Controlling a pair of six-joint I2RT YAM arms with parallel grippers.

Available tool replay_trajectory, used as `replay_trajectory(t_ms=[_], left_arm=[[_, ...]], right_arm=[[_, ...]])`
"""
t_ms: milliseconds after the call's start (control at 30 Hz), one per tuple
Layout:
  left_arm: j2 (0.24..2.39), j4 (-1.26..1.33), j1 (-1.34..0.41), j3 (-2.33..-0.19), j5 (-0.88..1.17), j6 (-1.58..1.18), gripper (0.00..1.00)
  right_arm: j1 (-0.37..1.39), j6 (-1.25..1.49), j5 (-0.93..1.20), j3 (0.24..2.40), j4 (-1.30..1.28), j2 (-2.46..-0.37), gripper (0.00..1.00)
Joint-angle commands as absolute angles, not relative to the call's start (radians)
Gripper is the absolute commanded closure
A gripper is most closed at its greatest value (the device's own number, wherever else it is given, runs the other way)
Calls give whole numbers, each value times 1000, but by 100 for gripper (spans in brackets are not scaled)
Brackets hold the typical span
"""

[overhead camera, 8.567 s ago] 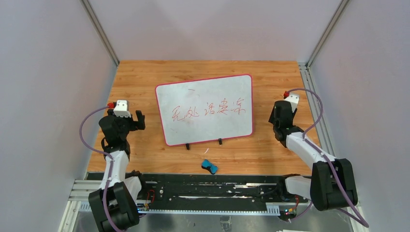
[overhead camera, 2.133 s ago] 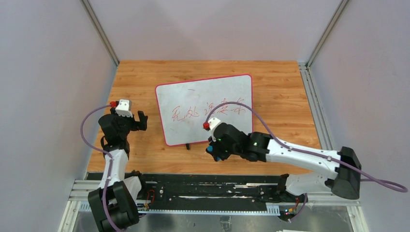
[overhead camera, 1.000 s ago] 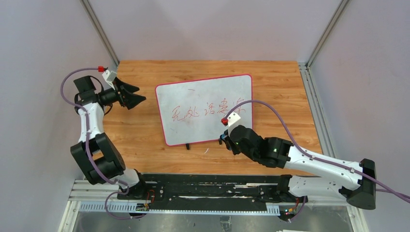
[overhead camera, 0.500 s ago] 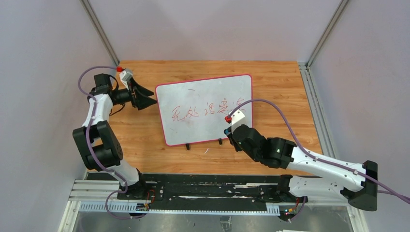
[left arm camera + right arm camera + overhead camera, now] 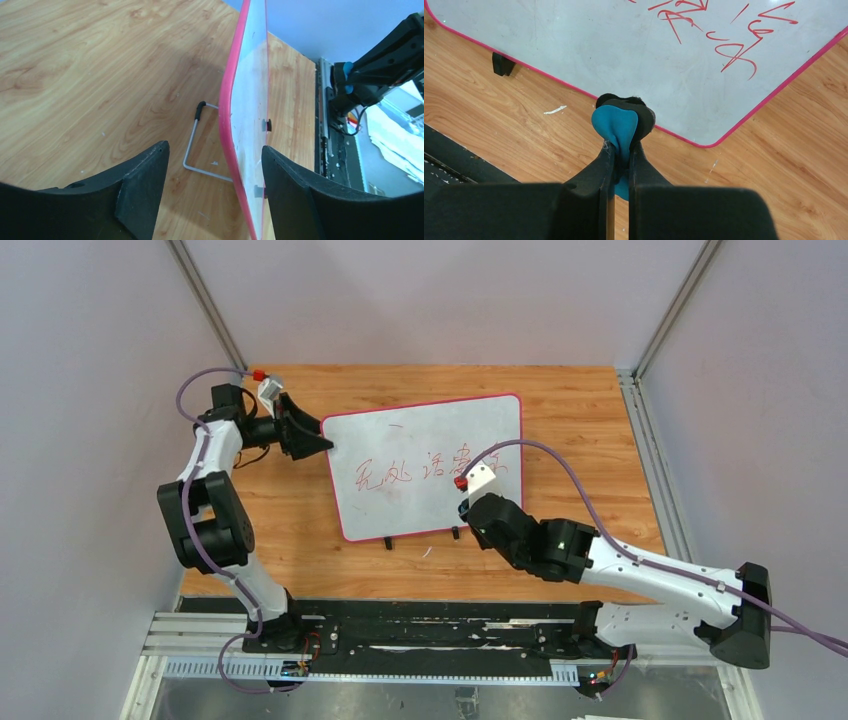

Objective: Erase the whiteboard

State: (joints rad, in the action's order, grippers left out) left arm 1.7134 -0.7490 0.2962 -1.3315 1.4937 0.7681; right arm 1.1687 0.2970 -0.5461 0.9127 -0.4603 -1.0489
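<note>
1. Wooden table (image 5: 570,410): its near edge is hidden by the arms only towards its ends.
2. Whiteboard (image 5: 420,430): stands tilted mid-table on a wire stand (image 5: 192,145). Red writing (image 5: 400,473) crosses it, its right end covered by the right wrist in the top view.
3. Left gripper (image 5: 212,162): jaws spread either side of the board's pink left edge; contact cannot be judged.
4. Right gripper (image 5: 622,150): fingers pinch the eraser.
5. Blue eraser (image 5: 616,125): at the board's lower rim, partly seen from above; touching or not is unclear.
</note>
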Motion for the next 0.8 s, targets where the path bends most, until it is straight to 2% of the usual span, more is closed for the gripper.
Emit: replay_trajectory(t_ms=[0, 167, 467, 767], left_arm=[[1730, -770, 266, -1357, 1561, 773, 29], [1720, -771, 224, -1350, 1552, 772, 33], [1711, -823, 213, -1353, 1487, 822, 59], [1707, -853, 213, -1366, 1472, 834, 72]], right_arm=[[1156, 294, -580, 957, -459, -1079, 99], [1154, 292, -587, 962, -452, -1094, 99], [1152, 296, -585, 951, -442, -1091, 99], [1150, 295, -578, 947, -440, -1095, 99]])
